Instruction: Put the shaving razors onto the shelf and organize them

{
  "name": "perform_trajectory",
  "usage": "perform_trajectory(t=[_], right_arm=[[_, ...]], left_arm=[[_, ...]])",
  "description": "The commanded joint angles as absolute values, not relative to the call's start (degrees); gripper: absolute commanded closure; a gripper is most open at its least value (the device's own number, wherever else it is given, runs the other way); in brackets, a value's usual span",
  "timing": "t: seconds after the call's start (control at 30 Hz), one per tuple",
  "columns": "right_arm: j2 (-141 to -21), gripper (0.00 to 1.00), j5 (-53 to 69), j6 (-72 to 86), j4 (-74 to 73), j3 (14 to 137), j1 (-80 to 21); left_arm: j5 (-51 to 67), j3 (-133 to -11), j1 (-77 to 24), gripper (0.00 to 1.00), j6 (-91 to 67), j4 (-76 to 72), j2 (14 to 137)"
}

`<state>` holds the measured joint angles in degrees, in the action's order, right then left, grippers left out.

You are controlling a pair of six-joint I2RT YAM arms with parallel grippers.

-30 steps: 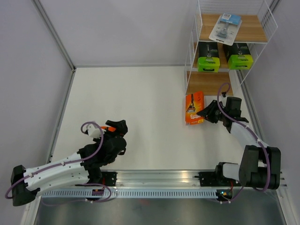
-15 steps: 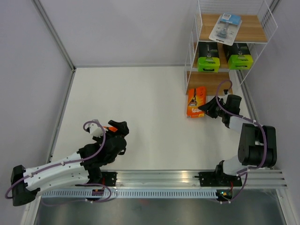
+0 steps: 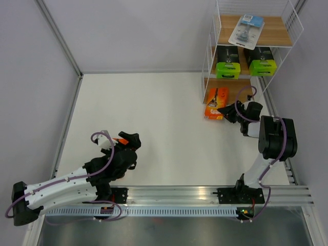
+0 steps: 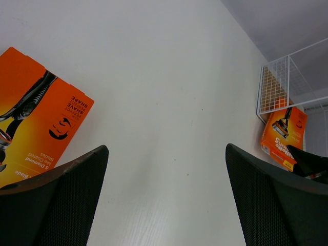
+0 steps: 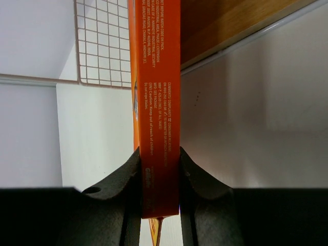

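The shelf (image 3: pixel 251 48) stands at the far right. A clear blister with blue card (image 3: pixel 246 28) lies on its top board. Two black boxes with lime-green ends (image 3: pixel 228 66) (image 3: pixel 262 65) sit on the middle tier. My right gripper (image 3: pixel 229 111) is shut on an orange razor card (image 3: pixel 215 101), held face up at the front of the bottom board. In the right wrist view the card (image 5: pixel 159 102) is pinched between the fingers (image 5: pixel 128 179), next to the board (image 5: pixel 230 20). My left gripper (image 3: pixel 128 139) is open and empty over the table. The second orange card (image 4: pixel 36 128) lies just left of it.
White side walls and a metal rail border the table. The shelf's wire mesh side (image 5: pixel 102 46) is close to the held card. In the left wrist view the shelf (image 4: pixel 277 87) and the held card (image 4: pixel 284 136) show far off at the right.
My right gripper has carried the orange card away from me, from the open table to the front of the shelf's bottom tier. The left arm has barely moved.
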<state>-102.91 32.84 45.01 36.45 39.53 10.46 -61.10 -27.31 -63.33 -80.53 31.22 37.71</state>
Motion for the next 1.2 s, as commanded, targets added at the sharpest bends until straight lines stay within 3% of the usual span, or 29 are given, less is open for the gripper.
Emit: perform_trajectory(t=[0.0,0.33,0.53,0.63,0.83,1.0,1.17], right_arm=[[-103.62,0.75,34.28,46.33,45.71,42.09,11.86],[-104.59,0.71,30.06,40.87,33.59,49.30,12.74],[-104.86,0.47,24.88,38.50,24.44,52.29,13.45],[-103.01,0.26,23.47,36.66,19.44,52.47,13.45],[-96.77,0.13,19.08,33.67,6.26,51.06,13.45],[-91.16,0.13,18.45,38.20,-0.97,47.30,13.53],[-83.25,0.23,20.40,54.64,17.61,30.10,13.36]], left_arm=[[-60.47,-28.74,-63.02,0.00,-78.05,31.99,37.27],[-60.73,-28.65,-63.02,0.00,-79.63,31.99,39.28],[-60.82,-28.65,-63.02,0.00,-79.72,31.99,39.20],[-60.91,-28.57,-63.02,0.00,-79.54,31.99,38.59],[-61.61,-28.39,-63.02,0.00,-79.90,31.99,37.79],[-61.44,-28.21,-63.02,0.00,-79.37,31.99,37.18],[-60.56,-26.81,-63.02,0.00,-81.56,31.99,35.78]])
